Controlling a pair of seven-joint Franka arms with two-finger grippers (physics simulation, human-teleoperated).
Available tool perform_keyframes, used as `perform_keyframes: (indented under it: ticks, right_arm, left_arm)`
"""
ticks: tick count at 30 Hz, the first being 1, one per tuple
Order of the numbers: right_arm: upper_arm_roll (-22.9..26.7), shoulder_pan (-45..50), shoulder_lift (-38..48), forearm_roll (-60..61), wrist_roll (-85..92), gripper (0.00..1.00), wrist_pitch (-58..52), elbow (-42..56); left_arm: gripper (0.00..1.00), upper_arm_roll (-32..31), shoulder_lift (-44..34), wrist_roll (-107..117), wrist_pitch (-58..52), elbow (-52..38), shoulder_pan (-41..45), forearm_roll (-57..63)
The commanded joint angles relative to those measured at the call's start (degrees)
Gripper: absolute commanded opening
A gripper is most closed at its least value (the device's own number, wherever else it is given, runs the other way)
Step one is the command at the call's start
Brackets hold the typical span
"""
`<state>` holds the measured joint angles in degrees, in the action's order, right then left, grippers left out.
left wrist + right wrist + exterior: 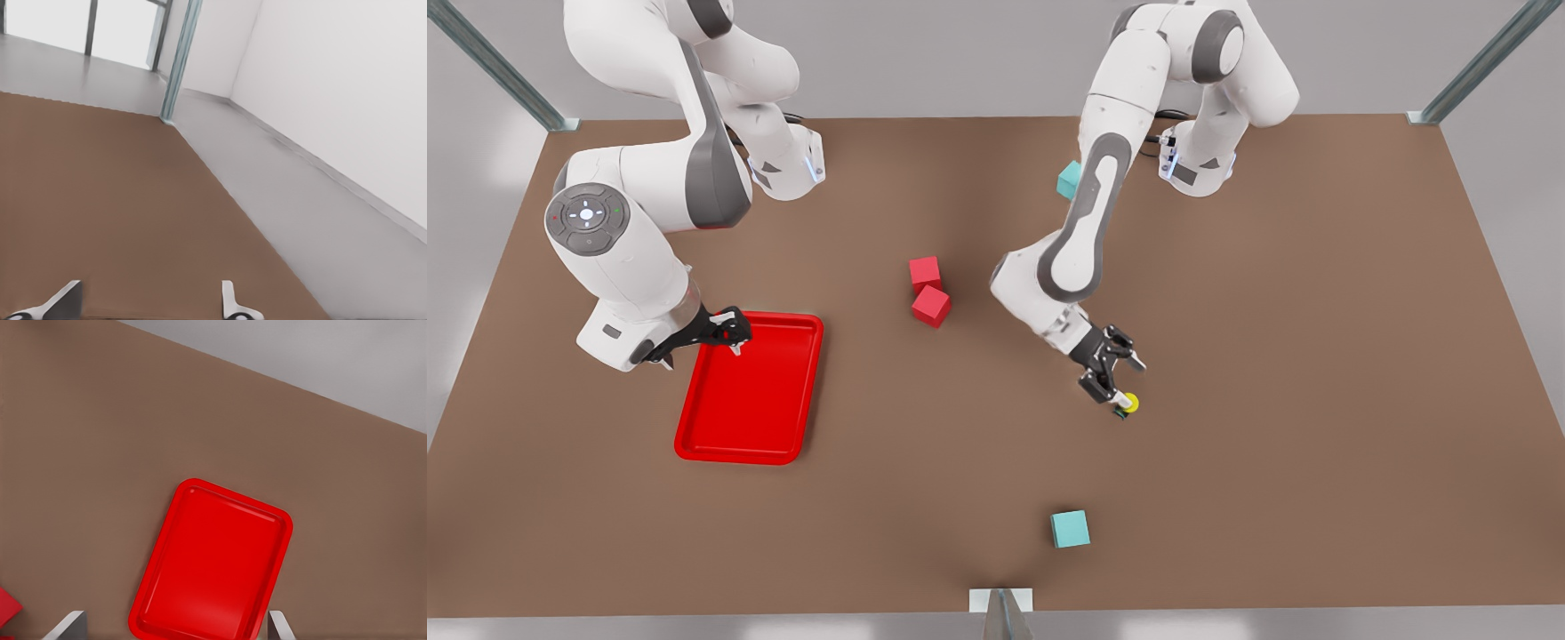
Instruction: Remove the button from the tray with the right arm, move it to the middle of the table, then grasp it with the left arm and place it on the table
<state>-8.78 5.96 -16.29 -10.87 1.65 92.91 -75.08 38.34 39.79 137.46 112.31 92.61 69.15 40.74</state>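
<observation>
The yellow-capped button [1130, 403] lies on the brown table [1316, 373], right of centre in the front view. My left gripper [1125, 388] hangs right over it, tilted, with one fingertip beside the button. In the left wrist view this gripper [148, 304] is open, with bare table between its fingers [230, 303]. The red tray [751, 391] lies at the front view's left with nothing in it. My right gripper [732, 340] hovers over the tray's far left corner. In the right wrist view it [175, 625] is open above the tray [213, 563].
Two red cubes [926, 271] [931, 305] sit touching near the table's middle, one of them at the edge of the right wrist view [7, 608]. One teal cube [1069, 528] rests near the front edge, another [1069, 180] behind the left arm. Metal posts stand at the far corners.
</observation>
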Motion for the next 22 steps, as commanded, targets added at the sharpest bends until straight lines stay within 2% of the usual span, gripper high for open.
perform_keyframes:
  ticks: [1,2,3,4,5,6,7,8,9,11,12,22]
  right_arm:
    - [0.0,-0.1,0.2,0.2,0.3,1.0,-0.1,0.1]
    - [-0.1,-0.6,0.2,0.3,0.4,1.0,-0.1,0.1]
    - [-0.1,0.0,0.2,0.3,0.2,1.0,0.0,0.1]
    - [-0.1,-0.1,0.3,0.3,-0.2,1.0,-0.8,-0.6]
    - [-0.1,-0.6,-0.5,3.2,-0.2,1.0,-1.3,-0.4]
    - [-0.1,-0.6,-0.5,4.1,0.1,1.0,-1.4,-0.4]
    - [-0.1,-0.3,-0.7,3.8,-0.2,1.0,-1.3,-0.2]
    - [0.0,-0.8,-0.7,3.9,0.0,1.0,-1.4,-0.2]
    - [0.0,-0.6,-0.7,3.5,-0.2,1.0,-1.6,-0.2]
    - [0.0,-0.8,-0.7,4.2,-0.2,1.0,-1.7,-0.2]
    - [0.0,-0.8,-0.7,4.4,-0.2,1.0,-1.7,-0.1]
    - [0.0,-0.9,-0.7,4.4,-0.2,1.0,-1.8,-0.1]
  left_arm:
    - [1.0,8.5,-2.2,-102.7,-6.5,-4.5,-0.4,-40.9]
    - [1.0,12.1,-1.8,-131.3,-21.6,-13.2,-6.7,-56.8]
    - [1.0,10.6,-1.6,-147.6,-31.9,-22.5,-15.2,-60.4]
    - [1.0,9.7,-2.3,-155.4,-36.6,-27.0,-18.3,-60.3]
    - [1.0,-3.6,-10.4,-156.1,-39.4,-28.8,-31.7,-58.1]
    - [1.0,-27.5,-18.3,-155.0,-40.2,-29.9,-48.3,-44.0]
    - [1.0,-42.1,-23.6,-151.5,-39.1,-27.6,-58.9,-37.0]
    - [1.0,-42.6,-29.1,-148.7,-35.1,-22.8,-59.1,-36.1]
    - [1.0,-42.5,-33.5,-148.7,-30.7,-13.6,-59.1,-36.1]
    - [1.0,-42.6,-25.9,-148.2,-27.1,-13.3,-58.9,-37.0]
    - [1.0,-42.6,-24.8,-148.3,-25.1,-13.3,-59.1,-37.8]
    - [1.0,-42.6,-26.2,-148.6,-25.9,-13.2,-59.2,-38.0]
